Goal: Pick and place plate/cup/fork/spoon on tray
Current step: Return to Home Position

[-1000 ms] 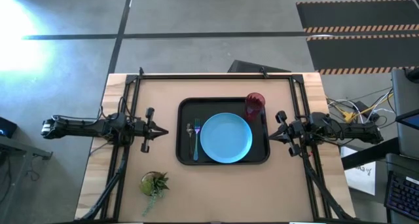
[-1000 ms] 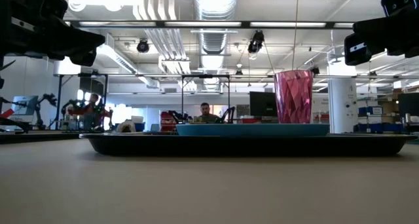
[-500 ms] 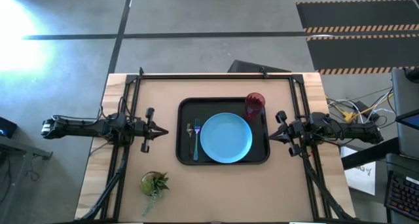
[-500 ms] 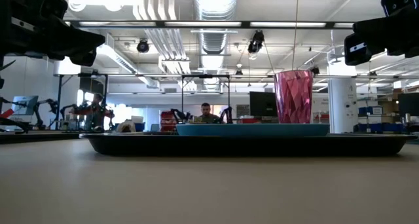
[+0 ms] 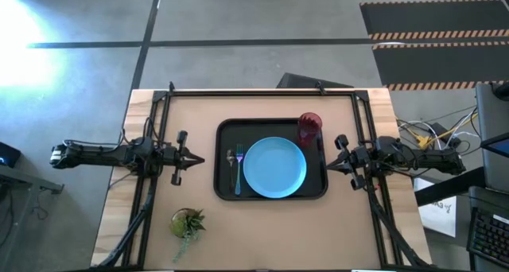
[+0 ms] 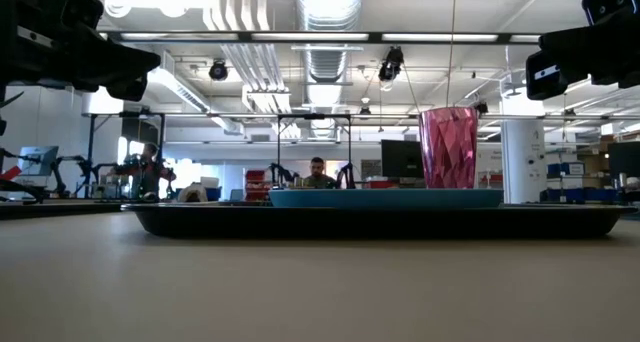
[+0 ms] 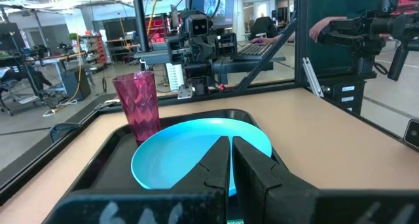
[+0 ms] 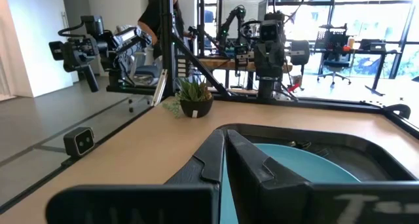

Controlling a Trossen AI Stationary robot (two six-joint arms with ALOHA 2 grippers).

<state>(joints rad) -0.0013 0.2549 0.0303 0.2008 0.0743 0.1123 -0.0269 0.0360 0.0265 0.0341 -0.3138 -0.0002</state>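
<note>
Tray holds one plate, cup, fork.

- We count one black tray on the table, that's it for trays.
- One light-blue plate.
- One dark-red cup.
- One fork with a blue handle, and one small dark spoon just beside it.
- One little potted plant.
- Two arms, so two grippers: left gripper and right gripper.
</note>
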